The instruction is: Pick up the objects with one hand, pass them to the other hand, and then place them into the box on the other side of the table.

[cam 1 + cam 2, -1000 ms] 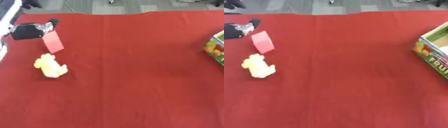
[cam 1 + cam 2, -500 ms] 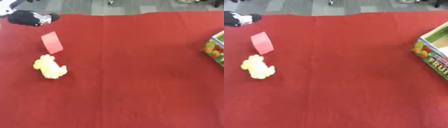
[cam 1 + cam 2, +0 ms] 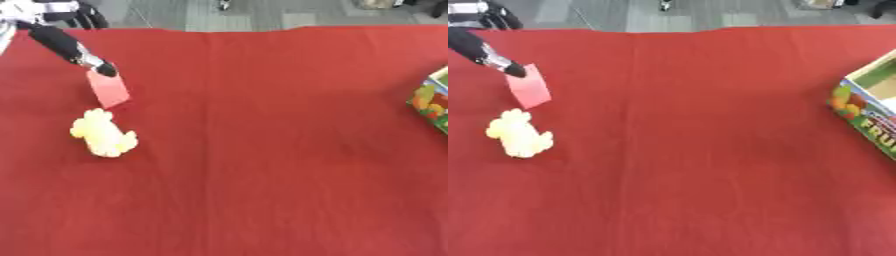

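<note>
1. Left eye view: near half of the table, covered in red cloth, carries none of the task's things.
2. Yellow lumpy soft item lies on the cloth at left, about mid-depth; exact kind not resolvable.
3. Pink-red thick rectangular piece sits just beyond the yellow item, tilted, near it but apart from it.
4. Left hand reaches in from the upper left corner. One dark extended finger has its tip well above the upper edge of the pink-red piece, not touching. Nothing is gripped. Whether the other fingers are curled or straight: cannot tell.
5. Cardboard box with fruit print stands at the right edge, open top, well apart from both items.
6. Right hand shows in neither view.
7. Grey floor lies past the table's far edge.
</note>
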Controlling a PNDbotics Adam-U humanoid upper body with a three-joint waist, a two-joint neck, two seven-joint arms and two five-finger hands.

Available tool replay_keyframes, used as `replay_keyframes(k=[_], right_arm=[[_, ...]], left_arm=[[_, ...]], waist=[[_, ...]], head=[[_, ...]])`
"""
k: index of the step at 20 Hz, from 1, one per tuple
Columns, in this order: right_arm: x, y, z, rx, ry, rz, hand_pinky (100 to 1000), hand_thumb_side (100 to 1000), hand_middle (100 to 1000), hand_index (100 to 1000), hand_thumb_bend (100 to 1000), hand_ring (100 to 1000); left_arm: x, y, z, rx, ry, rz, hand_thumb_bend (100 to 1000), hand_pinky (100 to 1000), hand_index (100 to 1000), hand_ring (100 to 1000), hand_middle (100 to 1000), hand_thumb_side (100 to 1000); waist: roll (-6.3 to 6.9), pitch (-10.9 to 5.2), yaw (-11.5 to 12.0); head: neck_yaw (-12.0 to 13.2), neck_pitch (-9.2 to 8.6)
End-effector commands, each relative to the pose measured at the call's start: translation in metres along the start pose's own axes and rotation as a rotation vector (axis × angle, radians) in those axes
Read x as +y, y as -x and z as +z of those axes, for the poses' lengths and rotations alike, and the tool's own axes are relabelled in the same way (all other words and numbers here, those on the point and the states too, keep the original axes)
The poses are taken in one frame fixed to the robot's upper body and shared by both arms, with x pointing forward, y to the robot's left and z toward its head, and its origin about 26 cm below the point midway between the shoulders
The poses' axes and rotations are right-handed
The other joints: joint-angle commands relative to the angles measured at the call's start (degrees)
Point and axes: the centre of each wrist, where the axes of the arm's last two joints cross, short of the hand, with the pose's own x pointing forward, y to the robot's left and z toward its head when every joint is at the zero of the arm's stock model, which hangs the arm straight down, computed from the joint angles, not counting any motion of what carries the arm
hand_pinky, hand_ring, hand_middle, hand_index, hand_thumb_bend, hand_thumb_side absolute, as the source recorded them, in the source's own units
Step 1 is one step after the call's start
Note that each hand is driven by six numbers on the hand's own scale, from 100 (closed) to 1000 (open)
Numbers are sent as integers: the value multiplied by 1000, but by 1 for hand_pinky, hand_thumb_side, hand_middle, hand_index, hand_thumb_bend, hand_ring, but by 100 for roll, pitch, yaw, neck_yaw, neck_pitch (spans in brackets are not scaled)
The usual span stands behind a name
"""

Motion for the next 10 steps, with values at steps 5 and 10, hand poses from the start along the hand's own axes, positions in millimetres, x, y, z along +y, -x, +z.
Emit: replay_keyframes(k=[5, 10], right_arm=[[-7, -6, -2, -12, -9, 45, 990, 585, 832, 913, 100, 1000], [-6, -6, -2, -13, -11, 53, 990, 584, 830, 912, 100, 1000]], left_arm=[[14, 9, -3, 102, 75, -86, 734, 886, 844, 851, 810, 100], [15, 10, -7, 112, 66, -57, 682, 891, 851, 851, 799, 100]], waist=[[4, -84, -19], [-6, -49, -41]], head=[[65, -25], [91, -54]])
